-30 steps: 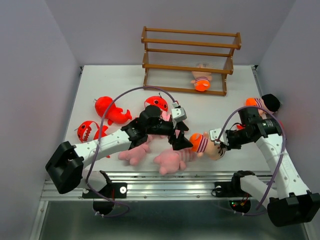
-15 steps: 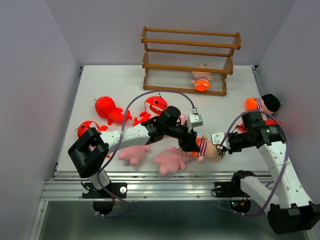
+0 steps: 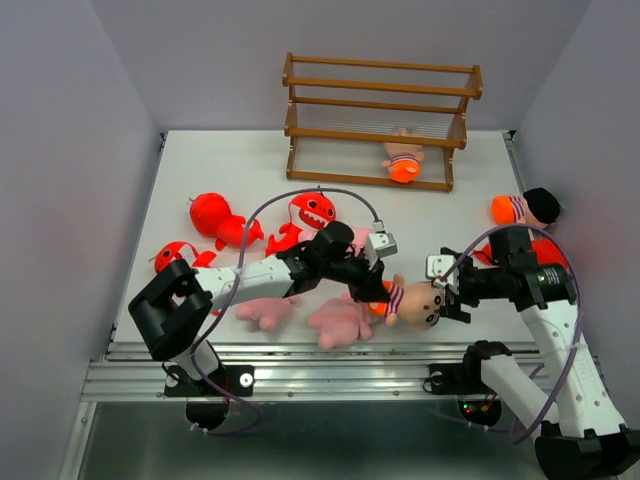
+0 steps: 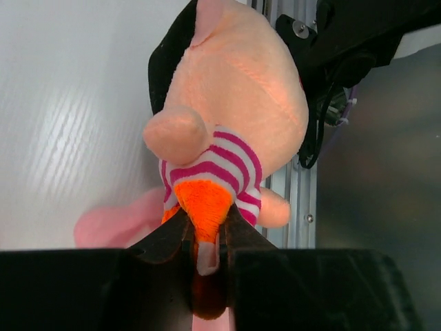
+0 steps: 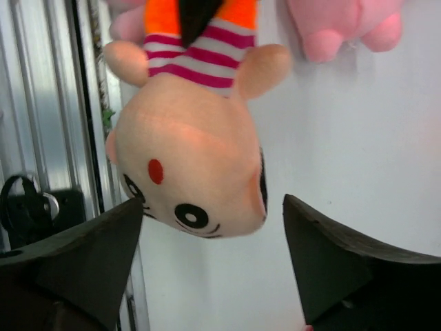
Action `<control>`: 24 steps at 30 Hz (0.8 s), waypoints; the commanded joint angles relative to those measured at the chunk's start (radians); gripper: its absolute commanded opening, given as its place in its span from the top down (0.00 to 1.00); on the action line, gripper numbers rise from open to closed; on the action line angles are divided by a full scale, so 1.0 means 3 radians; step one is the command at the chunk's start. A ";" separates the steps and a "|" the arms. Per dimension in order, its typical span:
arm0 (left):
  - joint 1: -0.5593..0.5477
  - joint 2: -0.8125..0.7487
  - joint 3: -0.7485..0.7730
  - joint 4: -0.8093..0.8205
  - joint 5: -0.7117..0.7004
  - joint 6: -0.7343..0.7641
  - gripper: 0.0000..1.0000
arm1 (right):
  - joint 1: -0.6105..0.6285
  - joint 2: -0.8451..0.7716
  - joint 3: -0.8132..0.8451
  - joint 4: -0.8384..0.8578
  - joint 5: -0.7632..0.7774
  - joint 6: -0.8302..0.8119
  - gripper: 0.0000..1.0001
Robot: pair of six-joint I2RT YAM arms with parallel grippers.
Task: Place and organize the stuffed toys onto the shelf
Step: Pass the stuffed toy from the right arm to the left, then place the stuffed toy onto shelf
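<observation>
Pinching the orange trousers of a peach-faced plush doll in a pink-and-white striped shirt, the left gripper holds the toy over the near edge of the white table, its head pointing right. The left wrist view shows the jaws narrowed on the trousers, with soft pile squeezed between the fingers. The trousers make a small, squashy handle, so the heavy head may well sag or swing. Whether the doll hangs clear of the table or rests on it cannot be told.

The right gripper faces the head from the right with its jaws spread wide. In its own view the fingers stand either side of the face, apart from it and holding nothing. This reads as a hand-over between the arms, with the left one now carrying the weight. Holding by the trousers leaves the striped body and head free to be set down first.

The brown wooden three-tier shelf stands at the far edge, right of centre. A second striped doll lies on its lowest level toward the right, so the held one probably belongs beside it. A third doll lies at the far right of the table. Three red plush sharks lie on the left, and two pink plush animals lie near the front under the left arm, so most of the sorting remains.
</observation>
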 commanded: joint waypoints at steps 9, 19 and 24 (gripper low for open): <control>0.0497 -0.1057 -0.0823 0.0907 -0.0575 -0.1397 1.00 | 0.0032 0.0006 -0.0053 0.2008 0.0807 0.3158 0.00; 0.0835 -0.1089 -0.0788 0.1000 -0.1336 -0.2430 1.00 | -0.0096 -0.0142 -0.0483 0.3072 0.1984 0.4383 0.00; 0.0835 -0.0956 -0.0594 0.0801 -0.1919 -0.2844 1.00 | -0.0126 -0.0158 -0.0509 0.3262 0.2363 0.4500 0.00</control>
